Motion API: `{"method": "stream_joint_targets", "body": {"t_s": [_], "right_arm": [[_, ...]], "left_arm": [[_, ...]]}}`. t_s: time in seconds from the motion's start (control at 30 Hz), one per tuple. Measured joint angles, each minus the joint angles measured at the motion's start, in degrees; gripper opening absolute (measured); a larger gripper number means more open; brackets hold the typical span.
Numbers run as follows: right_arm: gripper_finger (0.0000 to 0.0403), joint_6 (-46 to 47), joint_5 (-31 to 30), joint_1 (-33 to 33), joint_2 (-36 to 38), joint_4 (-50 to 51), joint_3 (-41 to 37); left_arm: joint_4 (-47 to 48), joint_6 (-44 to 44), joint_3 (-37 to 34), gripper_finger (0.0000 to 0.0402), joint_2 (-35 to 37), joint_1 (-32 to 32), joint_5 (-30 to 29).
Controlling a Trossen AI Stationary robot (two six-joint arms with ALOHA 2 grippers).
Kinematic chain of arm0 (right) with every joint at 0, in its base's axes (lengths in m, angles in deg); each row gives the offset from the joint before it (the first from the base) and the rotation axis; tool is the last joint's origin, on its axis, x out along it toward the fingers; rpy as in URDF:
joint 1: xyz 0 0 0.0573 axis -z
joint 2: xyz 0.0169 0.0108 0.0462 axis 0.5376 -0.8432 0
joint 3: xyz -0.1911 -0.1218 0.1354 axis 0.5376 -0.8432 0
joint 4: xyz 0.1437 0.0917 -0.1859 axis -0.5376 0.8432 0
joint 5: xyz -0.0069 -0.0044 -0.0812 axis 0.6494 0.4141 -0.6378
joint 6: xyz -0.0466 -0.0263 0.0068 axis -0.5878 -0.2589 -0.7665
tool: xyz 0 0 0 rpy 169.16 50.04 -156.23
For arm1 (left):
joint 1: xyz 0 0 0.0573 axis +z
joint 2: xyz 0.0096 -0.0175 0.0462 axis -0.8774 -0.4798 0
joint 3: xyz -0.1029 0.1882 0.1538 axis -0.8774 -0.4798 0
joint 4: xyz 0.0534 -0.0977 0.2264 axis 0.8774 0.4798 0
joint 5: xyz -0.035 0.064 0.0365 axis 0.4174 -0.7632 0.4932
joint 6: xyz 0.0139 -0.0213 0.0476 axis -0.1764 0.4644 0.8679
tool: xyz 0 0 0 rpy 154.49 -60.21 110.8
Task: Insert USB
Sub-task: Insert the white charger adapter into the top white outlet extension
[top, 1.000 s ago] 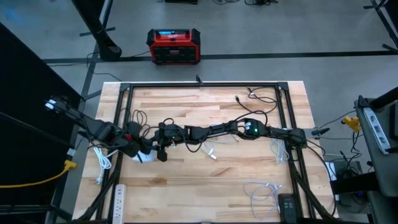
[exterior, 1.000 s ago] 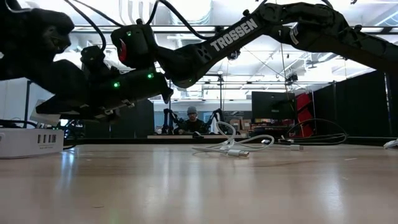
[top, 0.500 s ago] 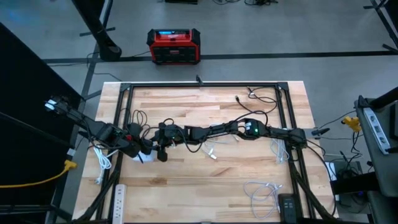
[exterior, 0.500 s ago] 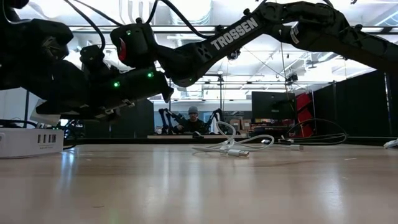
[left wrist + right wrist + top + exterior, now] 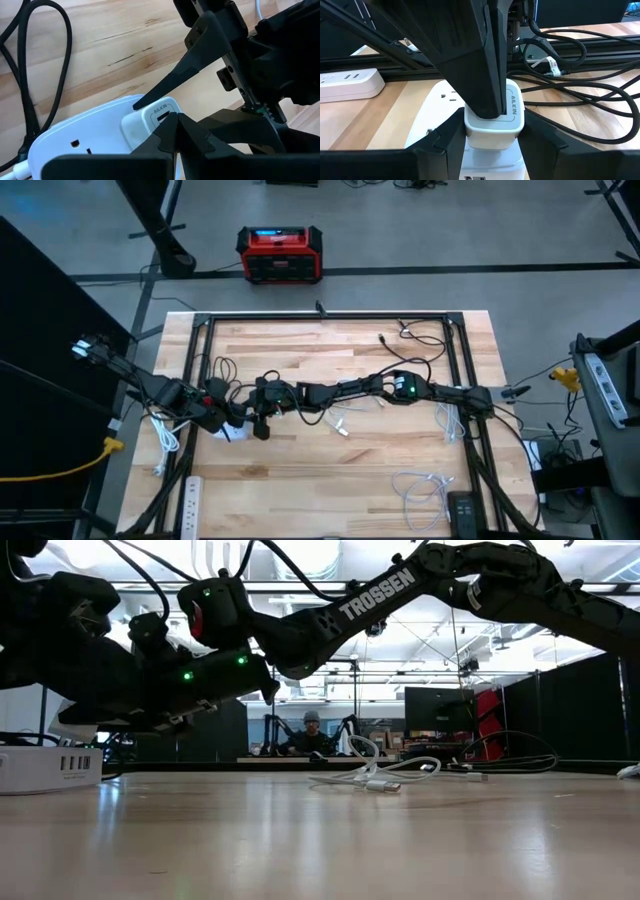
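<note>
Right gripper [image 5: 492, 135], jaws part-open, clamps white AILKIN charger block [image 5: 495, 122] seated on white rounded power strip [image 5: 80, 145] at table's 9 o'clock. Left gripper [image 5: 172, 125], closed, presses its tip there. Insertion looks nearly complete; release remains.

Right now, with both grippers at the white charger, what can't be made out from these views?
- USB plug: not visible in any view; the left gripper, shut, covers the white charger top.
- Right gripper contact with the charger: its fingers flank it, touching unclear.
- High view: both grippers overlap, too small to separate.
- Low view: the arms hide the charger.
</note>
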Motion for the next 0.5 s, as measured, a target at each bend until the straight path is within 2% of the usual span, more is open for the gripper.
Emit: {"method": "stream_joint_targets", "body": {"t_s": [0.5], "right_arm": [[0.0145, 0.0, 0.2, 0.0, 0.0, -1.4, -0.1]], "left_arm": [[0.0, 0.0, 0.0, 0.0000, 0.0, 0.0, 0.0]]}}
